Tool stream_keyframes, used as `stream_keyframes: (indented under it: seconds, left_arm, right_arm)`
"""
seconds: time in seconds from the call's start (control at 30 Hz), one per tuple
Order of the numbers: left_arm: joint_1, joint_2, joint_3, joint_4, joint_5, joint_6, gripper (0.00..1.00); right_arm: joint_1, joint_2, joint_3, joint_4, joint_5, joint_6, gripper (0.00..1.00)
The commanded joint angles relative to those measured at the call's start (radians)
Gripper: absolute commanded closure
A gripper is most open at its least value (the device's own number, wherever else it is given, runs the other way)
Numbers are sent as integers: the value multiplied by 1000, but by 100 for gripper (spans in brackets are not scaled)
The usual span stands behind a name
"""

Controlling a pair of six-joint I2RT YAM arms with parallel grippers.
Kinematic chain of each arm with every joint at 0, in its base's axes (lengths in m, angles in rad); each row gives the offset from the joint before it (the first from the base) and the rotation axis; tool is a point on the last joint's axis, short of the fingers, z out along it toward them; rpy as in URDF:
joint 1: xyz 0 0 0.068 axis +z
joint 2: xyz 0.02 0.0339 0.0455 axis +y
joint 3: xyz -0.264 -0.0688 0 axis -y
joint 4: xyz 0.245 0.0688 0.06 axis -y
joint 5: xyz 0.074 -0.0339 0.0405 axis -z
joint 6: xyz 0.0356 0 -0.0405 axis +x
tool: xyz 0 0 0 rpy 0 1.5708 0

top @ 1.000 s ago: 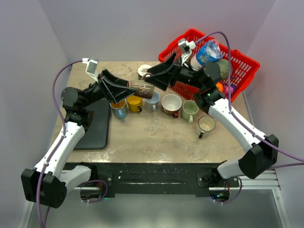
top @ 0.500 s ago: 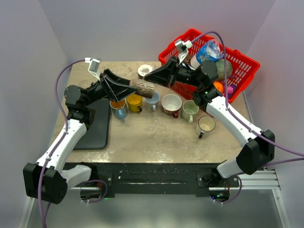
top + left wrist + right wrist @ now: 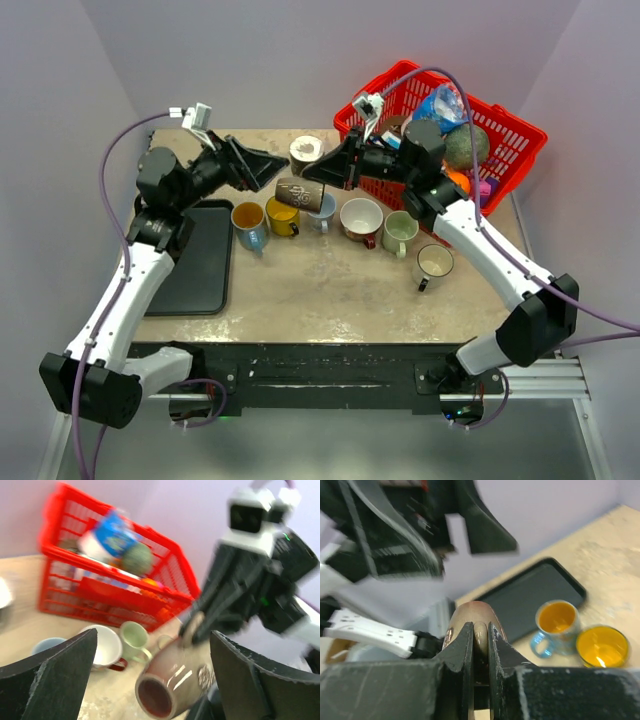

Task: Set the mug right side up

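Brown glazed mug (image 3: 298, 192) held in air on its side, above row of cups (image 3: 362, 215) on bench (image 3: 320, 290). Base faces left gripper (image 3: 262, 166); pale markings on wall. Jaws of right gripper (image 3: 322, 185) clenched on mug handle. Left jaws spread wide, clear of mug.

— What's the table (image 3: 320, 290) like?
— Mottled beige top, with a black metal frame (image 3: 320, 375) under the table's near edge
— And around the table?
— Plain lilac walls (image 3: 280, 60) behind it and at both sides, evenly lit; grey floor (image 3: 330, 450) below it
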Motion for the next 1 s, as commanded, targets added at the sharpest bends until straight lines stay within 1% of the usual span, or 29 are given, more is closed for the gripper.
stream_keyframes:
  seconds: [0.0, 0.03, 0.07, 0.1, 0.13, 0.17, 0.2, 0.23, 0.27, 0.33, 0.37, 0.57, 0.63, 0.8, 0.9, 0.97]
  left_arm:
    - [11, -23, 156, -406, -388, 235, 1]
    - [17, -24, 168, -456, -468, 250, 1]
    - [20, -26, 171, -475, -497, 255, 1]
    - [28, -26, 171, -499, -519, 258, 1]
    - [28, -24, 173, -513, -556, 260, 1]
    - [28, -20, 173, -523, -570, 258, 1]
    - [28, -15, 173, -538, -583, 254, 1]
    - [28, -12, 168, -541, -597, 246, 1]
    - [28, -9, 165, -543, -600, 246, 1]
    - [28, -1, 164, -553, -611, 246, 1]
    - [28, 2, 164, -555, -614, 247, 1]
    - [29, 20, 154, -546, -613, 254, 1]
    - [29, 26, 153, -540, -603, 254, 1]
    - [29, 45, 147, -529, -587, 252, 1]
    - [29, 49, 135, -526, -588, 252, 1]
    - [31, 49, 127, -523, -584, 252, 1]
  right_arm:
    - [22, 3, 137, -443, 212, -315, 100]
    - [30, 12, 157, -503, 255, -348, 100]
    - [48, 19, 166, -615, 301, -395, 100]
    - [61, 31, 198, -675, 402, -420, 100]
    - [76, 43, 215, -734, 470, -440, 100]
    - [93, 78, 234, -845, 528, -472, 100]
    - [123, 95, 267, -895, 630, -480, 100]
    - [133, 111, 280, -942, 660, -478, 100]
    - [145, 138, 290, -1025, 686, -477, 100]
    - [147, 154, 297, -1085, 749, -459, 100]
    - [150, 160, 297, -1146, 768, -449, 100]
    - [161, 187, 268, -1321, 829, -434, 100]
    - [162, 206, 248, -1340, 855, -425, 100]
    - [177, 256, 209, -1395, 1022, -399, 100]
    - [185, 282, 189, -1403, 1082, -382, 100]
    - [187, 301, 171, -1400, 1095, -374, 100]
